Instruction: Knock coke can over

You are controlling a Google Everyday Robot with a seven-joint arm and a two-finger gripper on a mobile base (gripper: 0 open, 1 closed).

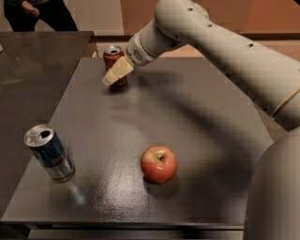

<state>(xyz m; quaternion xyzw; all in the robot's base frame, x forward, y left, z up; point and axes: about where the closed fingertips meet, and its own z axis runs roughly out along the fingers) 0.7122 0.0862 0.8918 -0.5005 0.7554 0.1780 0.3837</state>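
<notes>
One end effector (117,71), a pale wedge on the arm's (225,51) white wrist, hangs low over the far-left corner of the counter (201,126). It lies across the front of the coke can (111,56). It is spread wide open, but it cannot be told whether it truly touches the can or only hides part of it. The coke can stands upright by the far edge, close to the far-left corner, its silver top showing above the wedge. The arm runs from there up and off toward the right edge.

Well apart from them, an apple (159,164) sits near the middle of the near edge, stem up. A blue-and-silver can (49,152) stands upright by the left edge, toward the near-left corner, its top open. A second dark counter (33,70) lies to the left, and a person (40,11) stands beyond it.
</notes>
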